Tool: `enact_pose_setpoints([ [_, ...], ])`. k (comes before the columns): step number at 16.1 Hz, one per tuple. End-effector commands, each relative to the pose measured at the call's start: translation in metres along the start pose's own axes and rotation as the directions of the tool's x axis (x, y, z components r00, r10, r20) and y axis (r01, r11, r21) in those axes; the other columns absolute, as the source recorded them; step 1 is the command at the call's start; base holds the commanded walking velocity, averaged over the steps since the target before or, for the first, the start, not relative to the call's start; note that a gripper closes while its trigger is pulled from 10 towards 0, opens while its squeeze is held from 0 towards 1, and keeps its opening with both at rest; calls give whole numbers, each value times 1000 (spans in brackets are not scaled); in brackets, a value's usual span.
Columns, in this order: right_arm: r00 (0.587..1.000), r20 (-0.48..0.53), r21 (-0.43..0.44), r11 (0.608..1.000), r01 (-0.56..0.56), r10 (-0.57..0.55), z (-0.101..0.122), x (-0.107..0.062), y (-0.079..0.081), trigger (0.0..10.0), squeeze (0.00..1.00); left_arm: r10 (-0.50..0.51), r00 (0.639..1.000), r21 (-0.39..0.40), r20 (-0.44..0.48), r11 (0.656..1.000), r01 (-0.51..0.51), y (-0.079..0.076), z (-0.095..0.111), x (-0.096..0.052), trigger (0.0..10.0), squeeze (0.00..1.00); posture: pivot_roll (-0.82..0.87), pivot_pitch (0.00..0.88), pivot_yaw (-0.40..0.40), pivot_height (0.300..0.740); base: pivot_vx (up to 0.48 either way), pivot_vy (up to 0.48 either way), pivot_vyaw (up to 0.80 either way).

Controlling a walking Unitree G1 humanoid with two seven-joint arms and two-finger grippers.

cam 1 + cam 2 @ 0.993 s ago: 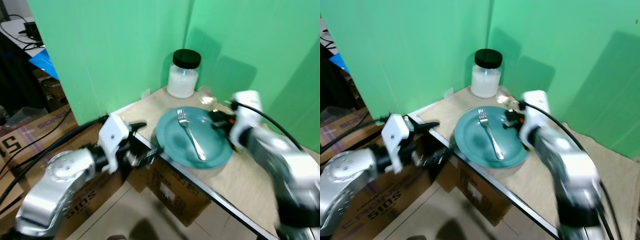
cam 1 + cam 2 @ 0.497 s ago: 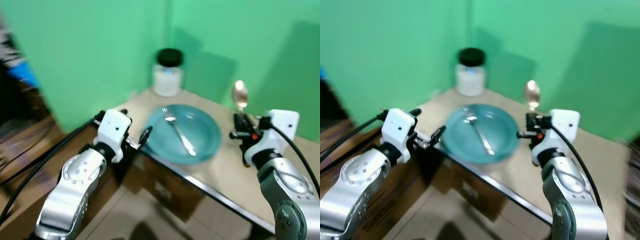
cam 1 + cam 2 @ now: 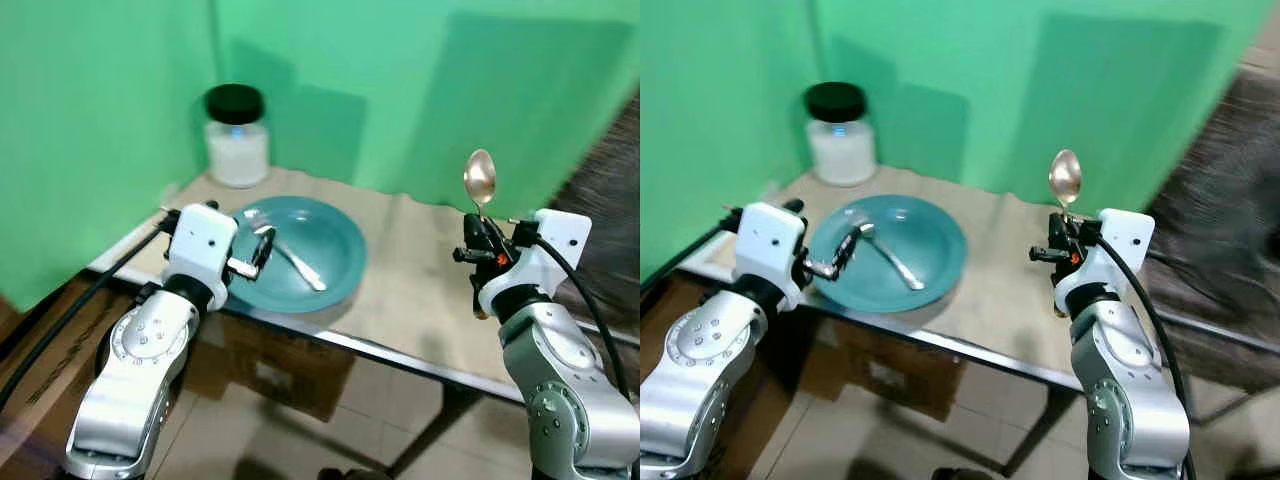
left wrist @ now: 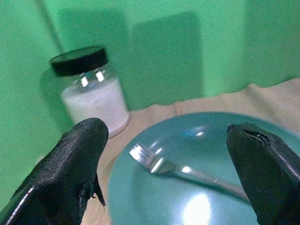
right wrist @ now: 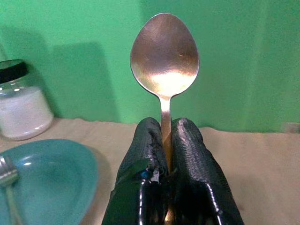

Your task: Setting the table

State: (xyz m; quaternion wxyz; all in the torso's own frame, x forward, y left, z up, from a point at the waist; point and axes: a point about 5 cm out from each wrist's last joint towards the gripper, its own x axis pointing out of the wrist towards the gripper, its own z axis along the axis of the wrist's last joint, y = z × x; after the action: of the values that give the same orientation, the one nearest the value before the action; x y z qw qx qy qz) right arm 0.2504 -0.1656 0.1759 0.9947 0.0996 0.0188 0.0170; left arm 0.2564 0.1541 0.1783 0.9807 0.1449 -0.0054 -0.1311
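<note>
Right gripper (image 5: 165, 140) clamping upright spoon (image 5: 164, 51), fork (image 3: 290, 262) on plate (image 3: 335, 240)

Two wide-apart black fingers (image 4: 70, 168) of the left gripper (image 4: 168, 176), silver metal fork (image 4: 185, 173) lying in round teal plate (image 4: 140, 206), black-lidded glass jar of white powder (image 4: 91, 89) beyond the plate's rim, on beige tabletop (image 4: 262, 96)

A silver spoon (image 5: 164, 58) stands upright, bowl up, pinched in my right pincer (image 5: 164, 140). A silver fork (image 4: 176, 168) lies inside the teal plate (image 3: 340, 240) on the table (image 3: 420, 290).
</note>
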Motion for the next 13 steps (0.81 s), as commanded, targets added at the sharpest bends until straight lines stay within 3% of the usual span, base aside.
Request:
enact_pose_setpoints([
  [1, 1000, -3, -2, 1000, 23, -23, 1, 0, -3, 10000, 0, 6, 1000, -1, 17, 1000, -6, 0, 5, 1, 10000, 0, 90, 0, -85, 740, 0, 0, -800],
  [4, 1000, 4, -9, 1000, -3, 3, 0, -3, -4, 10000, 0, 3, 1000, -2, 8, 1000, -3, 0, 3, 5, 10000, 0, 73, 0, -77, 740, 0, 0, -800],
  [5, 999, -40, -84, 996, 23, -27, -6, -6, -9, 10000, 0, 11, 1000, -6, 4, 1000, -10, 0, 3, 9, 10000, 0, 59, 0, -70, 740, 0, 0, -800],
  [7, 998, -66, -118, 993, 11, -19, -9, -11, -7, 10000, 0, 1, 1000, -31, 4, 1000, -1, -2, 3, 10, 10000, 0, 39, 0, -59, 740, 0, 0, -800],
  [13, 997, -73, -77, 997, -16, 11, -6, -7, -2, 10000, 0, 18, 1000, -39, 13, 999, -17, -2, 2, 11, 10000, 0, 54, 0, -89, 740, 0, 0, -800],
])
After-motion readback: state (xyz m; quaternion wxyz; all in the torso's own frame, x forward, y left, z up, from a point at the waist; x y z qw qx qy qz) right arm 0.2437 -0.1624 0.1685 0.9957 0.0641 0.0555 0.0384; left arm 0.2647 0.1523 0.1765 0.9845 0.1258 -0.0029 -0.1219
